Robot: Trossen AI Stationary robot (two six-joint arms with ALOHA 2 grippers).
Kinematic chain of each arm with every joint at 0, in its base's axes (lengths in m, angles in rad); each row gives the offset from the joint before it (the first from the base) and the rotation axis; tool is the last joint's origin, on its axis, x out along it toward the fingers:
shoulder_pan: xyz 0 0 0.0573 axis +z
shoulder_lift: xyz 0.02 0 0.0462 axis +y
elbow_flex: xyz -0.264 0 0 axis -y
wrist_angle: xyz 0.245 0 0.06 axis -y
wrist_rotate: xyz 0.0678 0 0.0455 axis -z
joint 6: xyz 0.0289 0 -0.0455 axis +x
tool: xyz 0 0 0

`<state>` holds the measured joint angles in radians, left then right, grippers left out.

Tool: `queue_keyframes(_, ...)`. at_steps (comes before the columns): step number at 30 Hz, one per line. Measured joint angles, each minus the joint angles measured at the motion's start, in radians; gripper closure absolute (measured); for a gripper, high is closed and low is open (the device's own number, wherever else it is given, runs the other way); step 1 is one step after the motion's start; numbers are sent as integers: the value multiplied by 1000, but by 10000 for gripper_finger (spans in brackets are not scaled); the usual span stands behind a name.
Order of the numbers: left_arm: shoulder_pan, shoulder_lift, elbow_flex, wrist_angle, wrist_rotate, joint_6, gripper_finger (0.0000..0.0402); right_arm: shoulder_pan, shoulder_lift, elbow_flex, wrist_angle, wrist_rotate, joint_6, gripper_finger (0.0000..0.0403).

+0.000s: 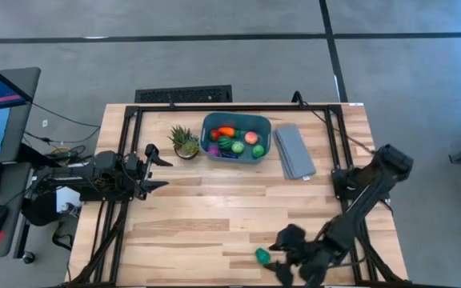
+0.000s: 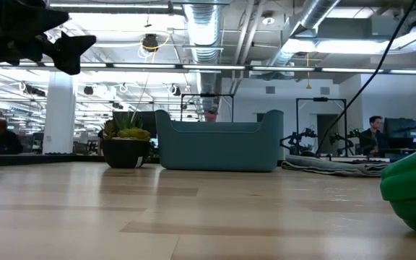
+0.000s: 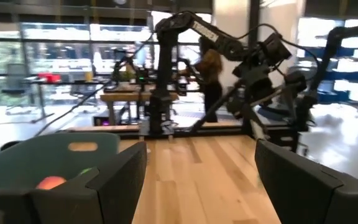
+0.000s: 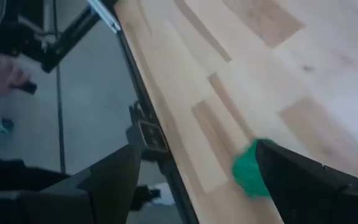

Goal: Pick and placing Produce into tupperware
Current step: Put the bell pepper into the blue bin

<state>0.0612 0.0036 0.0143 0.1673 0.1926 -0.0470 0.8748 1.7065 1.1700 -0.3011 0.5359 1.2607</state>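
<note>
Two dark arms work over a wooden bench (image 1: 214,216). Teal tupperware (image 1: 236,138) sits at the far middle, holding most of the produce. The right arm bends low along the near edge, its right gripper (image 1: 282,260) parted and empty, a green toy (image 1: 262,255) just beside one finger. The left gripper (image 1: 157,172) hovers at the left side, parted, holding nothing.

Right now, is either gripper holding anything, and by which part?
Nothing is held. The right gripper is open near the green piece, which lies on the table. The left gripper is open and empty.
</note>
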Motion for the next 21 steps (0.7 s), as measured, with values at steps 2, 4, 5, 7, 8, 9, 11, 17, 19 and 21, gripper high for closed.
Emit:
queue_keyframes(2,0,0,0,-2,37,11,113,-16,74,54,7,-6,23,67)
queue_keyframes(4,0,0,0,-14,66,20,113,-29,142,123,-23,-14,30,72)
queue_keyframes(5,0,0,0,-23,73,23,113,-34,174,162,-48,-17,30,75)
queue_keyframes(7,0,0,0,-34,75,24,113,-41,232,242,-129,-23,28,81)
queue_keyframes(8,0,0,0,-40,77,24,113,-43,258,285,-185,-35,26,84)
queue_keyframes(9,0,0,0,-45,85,24,113,-46,279,324,-247,-47,27,86)
queue_keyframes(11,1,0,0,-56,106,30,113,-52,316,400,-388,-72,45,90)
queue_keyframes(17,0,0,0,-74,137,43,113,-54,344,499,-616,-86,155,92)
queue_keyframes(19,0,0,0,-74,144,49,113,-53,342,498,-636,-98,175,92)
queue_keyframes(21,1,0,0,-74,143,52,113,-53,342,498,-633,-139,177,92)
